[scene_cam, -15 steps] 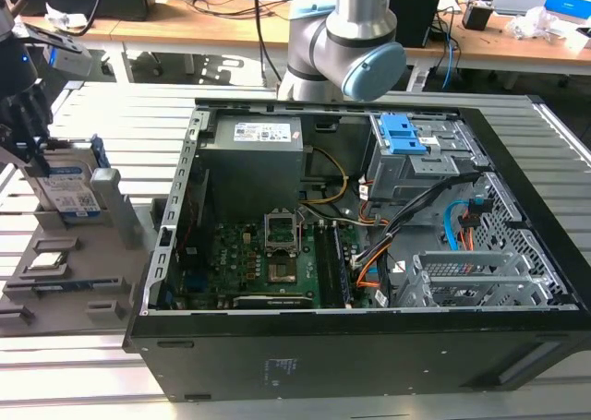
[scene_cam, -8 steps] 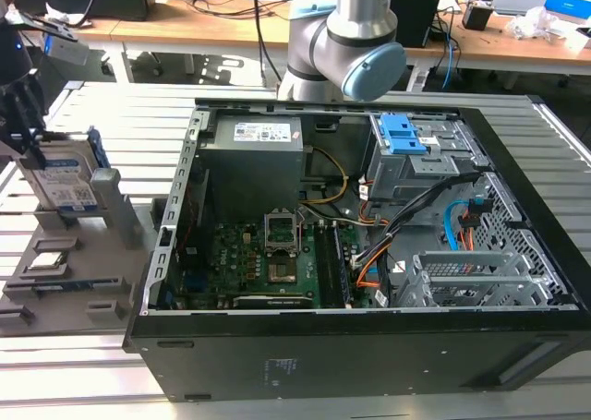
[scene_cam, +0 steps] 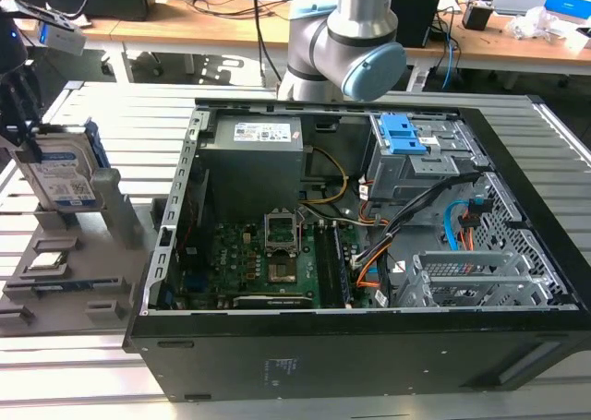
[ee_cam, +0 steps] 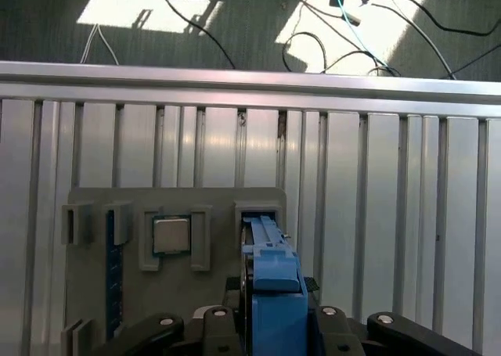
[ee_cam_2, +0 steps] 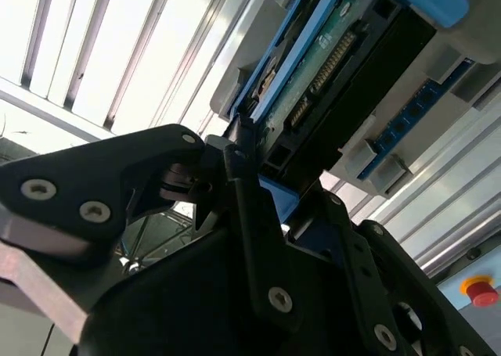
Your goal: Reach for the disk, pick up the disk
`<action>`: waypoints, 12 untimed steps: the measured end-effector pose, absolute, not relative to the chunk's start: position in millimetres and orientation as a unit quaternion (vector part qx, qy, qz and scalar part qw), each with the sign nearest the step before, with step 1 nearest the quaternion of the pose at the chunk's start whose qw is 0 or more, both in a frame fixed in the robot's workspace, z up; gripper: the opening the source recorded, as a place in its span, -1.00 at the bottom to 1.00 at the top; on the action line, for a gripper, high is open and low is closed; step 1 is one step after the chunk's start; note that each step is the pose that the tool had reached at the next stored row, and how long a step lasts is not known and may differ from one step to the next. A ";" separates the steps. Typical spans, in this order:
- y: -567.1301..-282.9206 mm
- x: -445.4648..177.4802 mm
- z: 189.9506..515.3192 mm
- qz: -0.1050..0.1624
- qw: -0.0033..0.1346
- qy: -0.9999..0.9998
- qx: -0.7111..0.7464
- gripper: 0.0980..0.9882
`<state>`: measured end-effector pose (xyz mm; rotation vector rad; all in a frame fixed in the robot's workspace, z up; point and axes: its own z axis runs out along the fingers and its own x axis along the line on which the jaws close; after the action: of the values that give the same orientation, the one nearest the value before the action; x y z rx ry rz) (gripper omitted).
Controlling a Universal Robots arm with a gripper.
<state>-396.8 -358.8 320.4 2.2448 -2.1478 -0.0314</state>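
Note:
The disk point(scene_cam: 57, 173) stands on edge over the grey fixture point(scene_cam: 111, 222) at the exterior view's left, silver with a white-and-blue label. My gripper point(scene_cam: 26, 129) holds its top edge. In the first wrist view the disk's blue bracket point(ee_cam: 272, 274) runs between the black fingers point(ee_cam: 216, 318) of the gripper point(ee_cam: 270, 321), above the fixture's slot point(ee_cam: 258, 211). In the second wrist view, the disk's green circuit board point(ee_cam_2: 329, 62) shows with a fingertip point(ee_cam_2: 235, 141) pressed against its edge. The fingers are shut on the disk.
An open computer case point(scene_cam: 369, 208) stands on the slatted metal table point(scene_cam: 111, 115), close beside the fixture. A square silver processor chip point(ee_cam: 171, 235) sits in a fixture pocket next to the slot. The arm's base point(scene_cam: 346, 42) rises behind the case. Desks and cables lie beyond.

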 end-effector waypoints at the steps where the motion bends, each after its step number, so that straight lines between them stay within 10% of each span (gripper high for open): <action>1: -358.8 -396.7 323.0 -0.010 0.017 -0.691 0.722 -0.40; 12: -358.8 -395.1 350.5 -0.010 0.018 -0.691 0.722 -0.40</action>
<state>-395.1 -358.8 350.5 2.2442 -2.1472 -0.0325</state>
